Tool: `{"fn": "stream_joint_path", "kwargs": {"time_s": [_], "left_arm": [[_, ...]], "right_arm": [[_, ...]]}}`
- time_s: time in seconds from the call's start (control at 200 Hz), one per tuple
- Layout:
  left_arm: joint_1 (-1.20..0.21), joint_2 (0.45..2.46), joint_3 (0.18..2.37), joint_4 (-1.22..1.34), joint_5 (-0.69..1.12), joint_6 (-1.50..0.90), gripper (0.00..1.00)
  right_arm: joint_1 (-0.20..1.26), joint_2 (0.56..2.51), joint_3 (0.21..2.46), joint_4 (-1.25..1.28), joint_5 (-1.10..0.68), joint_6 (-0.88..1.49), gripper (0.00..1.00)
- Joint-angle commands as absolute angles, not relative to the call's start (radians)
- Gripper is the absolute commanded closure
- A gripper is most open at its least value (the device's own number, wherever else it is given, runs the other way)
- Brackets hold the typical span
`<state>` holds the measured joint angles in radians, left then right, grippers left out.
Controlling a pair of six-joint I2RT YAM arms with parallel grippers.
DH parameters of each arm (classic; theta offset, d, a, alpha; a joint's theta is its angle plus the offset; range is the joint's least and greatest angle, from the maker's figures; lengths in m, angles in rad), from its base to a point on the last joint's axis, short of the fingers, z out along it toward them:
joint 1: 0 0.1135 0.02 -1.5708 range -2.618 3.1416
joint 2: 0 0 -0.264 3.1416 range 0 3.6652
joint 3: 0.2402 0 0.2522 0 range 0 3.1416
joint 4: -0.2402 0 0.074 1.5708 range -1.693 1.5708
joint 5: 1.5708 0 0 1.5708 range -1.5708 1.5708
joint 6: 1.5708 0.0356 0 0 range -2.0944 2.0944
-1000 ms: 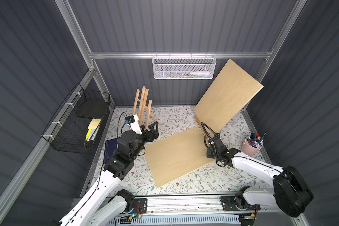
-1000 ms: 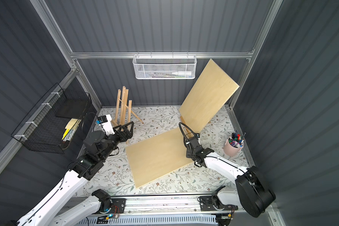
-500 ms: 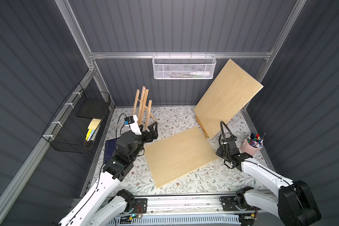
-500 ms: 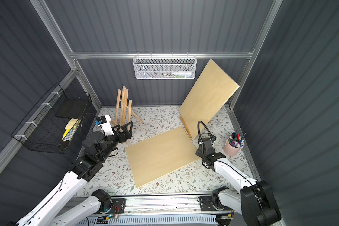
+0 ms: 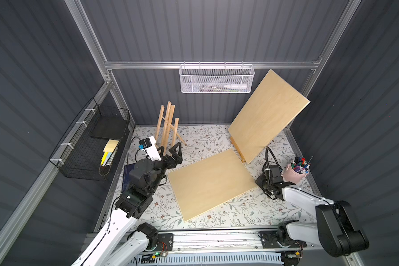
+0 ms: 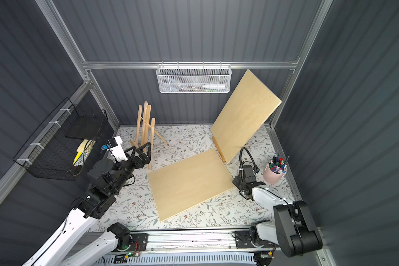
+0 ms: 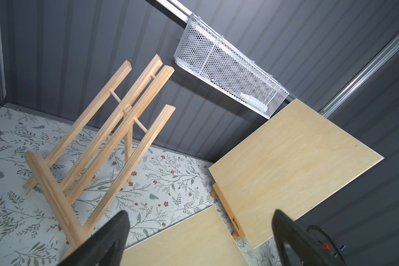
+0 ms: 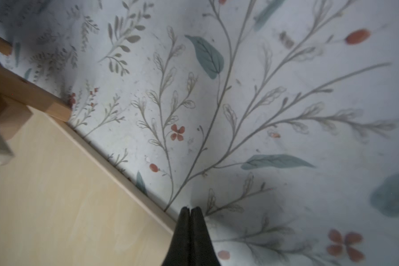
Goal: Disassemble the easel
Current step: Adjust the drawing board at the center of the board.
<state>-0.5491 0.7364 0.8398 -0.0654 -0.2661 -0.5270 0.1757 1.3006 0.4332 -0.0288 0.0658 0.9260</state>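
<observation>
A small bare wooden easel [image 5: 168, 129] [image 6: 145, 129] [image 7: 101, 138] stands at the back left of the table. My left gripper [image 5: 171, 150] [image 6: 140, 148] [image 7: 199, 216] hovers open just in front of its base, with nothing between the fingers. A second easel's ledge [image 5: 237, 149] at the back right carries a leaning wooden board [image 5: 267, 115] [image 7: 293, 170]. Another board [image 5: 210, 182] [image 6: 189, 182] lies flat mid-table. My right gripper [image 5: 259, 182] [image 6: 236, 182] [image 8: 190, 209] is shut and empty, low over the table right beside that board's right corner.
A white mesh basket [image 5: 215, 78] hangs on the back wall and a black wire basket [image 5: 95, 142] on the left wall. A pink cup of markers [image 5: 296, 171] stands behind my right wrist. A dark notebook [image 5: 127, 175] lies under my left arm.
My right arm has drawn back off the flat board to just past its right corner. The left gripper has opened slightly wider and stayed near the small easel.
</observation>
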Motion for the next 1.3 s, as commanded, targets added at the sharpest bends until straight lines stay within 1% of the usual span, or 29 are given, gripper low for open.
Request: {"fn": "stream_joint_path", "kwargs": {"time_s": [0.0,0.09,0.27,0.39,0.58,0.745,0.856,0.966,1.076,1.161,1.296], "left_arm": [[-0.551,0.721,0.837,-0.05,-0.271,-0.532,0.01],[-0.552,0.714,0.836,-0.051,-0.269,-0.532,0.01],[-0.552,0.703,0.835,-0.053,-0.266,-0.535,0.01],[-0.552,0.708,0.836,-0.056,-0.276,-0.542,0.01],[-0.552,0.756,0.848,-0.08,-0.304,-0.57,0.01],[-0.552,0.805,0.858,-0.104,-0.347,-0.596,0.01],[-0.552,0.872,0.876,-0.141,-0.38,-0.617,0.01],[-0.552,0.948,0.891,-0.166,-0.371,-0.63,0.01],[-0.552,1.008,0.899,-0.176,-0.364,-0.637,0.01],[-0.552,1.042,0.902,-0.177,-0.356,-0.651,0.01],[-0.551,1.071,0.927,-0.132,-0.308,-0.652,0.01]], "right_arm": [[0.152,1.378,0.46,0.016,-0.006,0.96,1.0],[0.147,1.416,0.47,0.035,-0.037,0.976,1.0],[0.152,1.409,0.415,0.087,-0.12,1.042,1.0],[0.17,1.354,0.359,0.103,-0.144,1.086,1.0],[0.241,1.247,0.324,0.038,-0.131,1.129,1.0],[0.294,1.126,0.289,-0.022,-0.092,1.174,1.0],[0.335,1.087,0.273,-0.033,-0.066,1.194,1.0],[0.339,1.091,0.307,-0.067,-0.063,1.142,1.0],[0.34,1.069,0.38,-0.185,-0.016,1.072,1.0],[0.37,0.975,0.404,-0.232,0.039,1.048,1.0],[0.502,0.797,0.456,-0.283,0.197,1.009,1.0]]}}
